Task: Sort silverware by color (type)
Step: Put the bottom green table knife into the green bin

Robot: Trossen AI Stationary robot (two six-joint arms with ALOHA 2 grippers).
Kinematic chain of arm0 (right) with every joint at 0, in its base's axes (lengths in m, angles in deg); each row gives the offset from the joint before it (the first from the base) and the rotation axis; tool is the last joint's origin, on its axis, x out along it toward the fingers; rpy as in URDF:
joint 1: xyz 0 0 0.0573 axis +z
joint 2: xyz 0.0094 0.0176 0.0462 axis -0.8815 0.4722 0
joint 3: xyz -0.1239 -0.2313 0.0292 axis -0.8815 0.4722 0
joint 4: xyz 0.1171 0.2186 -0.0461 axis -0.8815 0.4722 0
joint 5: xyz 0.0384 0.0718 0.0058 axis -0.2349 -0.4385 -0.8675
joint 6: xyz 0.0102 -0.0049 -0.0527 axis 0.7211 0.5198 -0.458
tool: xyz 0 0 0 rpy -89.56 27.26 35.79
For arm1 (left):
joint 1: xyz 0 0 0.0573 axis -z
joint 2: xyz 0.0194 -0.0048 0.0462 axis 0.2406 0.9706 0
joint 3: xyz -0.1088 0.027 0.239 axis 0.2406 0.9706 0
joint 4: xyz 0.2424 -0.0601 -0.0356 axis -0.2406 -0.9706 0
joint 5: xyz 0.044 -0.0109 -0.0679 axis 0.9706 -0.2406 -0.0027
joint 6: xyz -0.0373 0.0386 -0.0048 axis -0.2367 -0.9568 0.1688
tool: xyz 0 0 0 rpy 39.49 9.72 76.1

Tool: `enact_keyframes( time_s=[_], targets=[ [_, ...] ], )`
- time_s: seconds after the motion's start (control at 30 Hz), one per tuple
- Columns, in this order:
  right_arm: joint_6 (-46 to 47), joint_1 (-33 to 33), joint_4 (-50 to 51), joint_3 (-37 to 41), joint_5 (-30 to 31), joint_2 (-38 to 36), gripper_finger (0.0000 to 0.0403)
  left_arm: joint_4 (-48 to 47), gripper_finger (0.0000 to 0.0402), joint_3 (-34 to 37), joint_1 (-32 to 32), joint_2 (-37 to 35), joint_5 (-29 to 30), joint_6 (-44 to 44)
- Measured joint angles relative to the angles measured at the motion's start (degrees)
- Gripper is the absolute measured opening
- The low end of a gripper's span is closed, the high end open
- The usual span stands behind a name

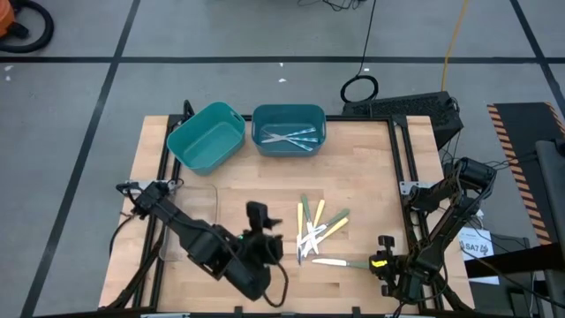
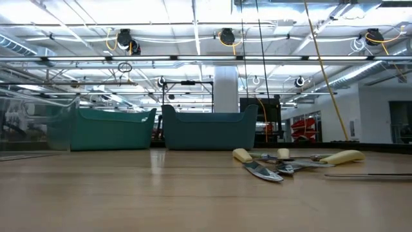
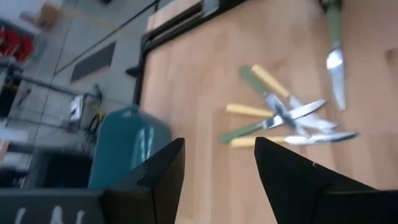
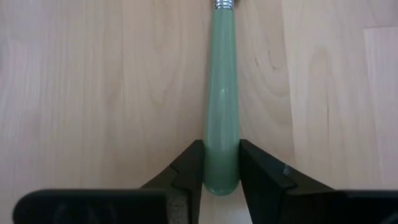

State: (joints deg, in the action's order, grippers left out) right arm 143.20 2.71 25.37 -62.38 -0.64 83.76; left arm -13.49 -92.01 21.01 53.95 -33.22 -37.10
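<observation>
- Green-handled knife lies flat on the counter, handle end pinched between the right gripper fingers, its long axis running left to right, blade on the left.
- Left gripper, half open and empty, hangs short of the utensil pile; the right arm is nearer this knife.

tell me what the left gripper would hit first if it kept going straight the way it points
Probably the bare table top beyond the pile of silverware: the open left gripper faces it from above, nothing showing between. Depth is hard to judge.
</observation>
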Motion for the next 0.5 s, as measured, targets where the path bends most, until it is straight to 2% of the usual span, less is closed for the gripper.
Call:
enact_keyframes(
  time_s=[0.1,0.2,0.3,0.5],
  targets=[
    [-1.03,0.00,-0.15,0.00,0.10,0.00,0.0082,-2.58,0.0202,0.47,-0.30,0.18,0.11,2.61],
    [-1.18,0.00,-0.22,0.00,0.19,0.00,0.0082,-1.15,0.0202,2.38,-0.85,0.24,0.07,3.10],
    [-1.08,-0.02,-0.29,0.00,0.19,0.00,0.0082,5.44,0.0202,7.01,-2.23,0.08,-1.94,1.68],
    [-1.13,-0.02,-1.92,0.06,0.16,0.00,0.0082,25.31,0.0202,21.52,-4.66,0.32,-8.69,-5.26]
  ],
)
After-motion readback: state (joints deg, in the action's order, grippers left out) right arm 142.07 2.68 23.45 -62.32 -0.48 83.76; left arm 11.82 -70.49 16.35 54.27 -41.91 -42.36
